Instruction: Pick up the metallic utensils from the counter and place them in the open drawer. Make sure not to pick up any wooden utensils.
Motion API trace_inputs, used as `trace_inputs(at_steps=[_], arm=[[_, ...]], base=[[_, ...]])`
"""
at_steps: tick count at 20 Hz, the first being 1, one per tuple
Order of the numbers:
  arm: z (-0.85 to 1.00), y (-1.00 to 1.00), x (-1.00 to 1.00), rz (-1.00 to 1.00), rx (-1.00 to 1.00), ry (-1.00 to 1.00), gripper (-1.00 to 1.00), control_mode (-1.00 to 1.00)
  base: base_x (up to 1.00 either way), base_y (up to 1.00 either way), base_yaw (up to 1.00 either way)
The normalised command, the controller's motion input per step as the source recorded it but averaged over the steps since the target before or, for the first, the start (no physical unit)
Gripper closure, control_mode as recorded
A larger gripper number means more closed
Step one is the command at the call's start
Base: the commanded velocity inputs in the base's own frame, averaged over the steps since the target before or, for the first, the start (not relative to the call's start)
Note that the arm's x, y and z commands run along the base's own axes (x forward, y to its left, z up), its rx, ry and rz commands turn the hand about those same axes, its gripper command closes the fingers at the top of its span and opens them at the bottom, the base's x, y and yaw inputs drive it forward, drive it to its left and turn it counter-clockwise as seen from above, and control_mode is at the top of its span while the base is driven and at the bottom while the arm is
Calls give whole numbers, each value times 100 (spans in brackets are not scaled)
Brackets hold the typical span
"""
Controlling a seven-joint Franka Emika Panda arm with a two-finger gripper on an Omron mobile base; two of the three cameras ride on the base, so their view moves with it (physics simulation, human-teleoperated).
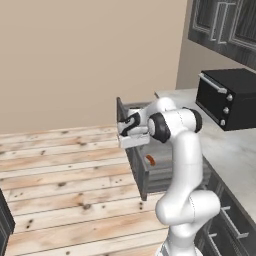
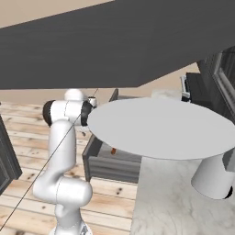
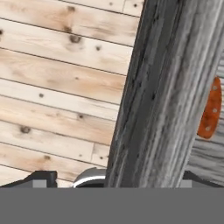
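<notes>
The open drawer (image 1: 142,172) juts from the dark cabinets over the wooden floor. Inside it lies one of the metallic utensils, the knife with the orange-red handle (image 1: 150,160), whose handle (image 3: 210,113) is at the right of the hand view and shows again as a small orange mark (image 2: 113,150) in the right base view. My gripper (image 1: 129,131) hangs over the drawer's front panel (image 3: 153,100), open wide with the panel's edge between its fingers (image 3: 41,178). In the hand view the gripper (image 3: 118,180) straddles the panel's top edge. The counter (image 1: 235,150) runs along the right.
A black toaster oven (image 1: 227,97) stands on the counter behind the arm. Dark wall cabinets (image 1: 225,22) hang above it. A large pale grey disc (image 2: 160,128) close to the right base camera hides much of the counter (image 2: 174,202). Wooden floor (image 1: 60,170) lies open on the left.
</notes>
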Motion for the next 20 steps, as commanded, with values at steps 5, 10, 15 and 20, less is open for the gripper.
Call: trace_inputs(at_steps=[5,10,15,20], arm=[[83,93,-19,5,-10,-5,-100,-100],[100,30,-66,0,-12,-13,-100,-100],[100,-65,-100,-7,1,-6,-100,-100],[100,-100,-100,-10,7,-1,-100,-100]], base=[[0,0,0],[0,0,0],[0,0,0],[0,0,0]])
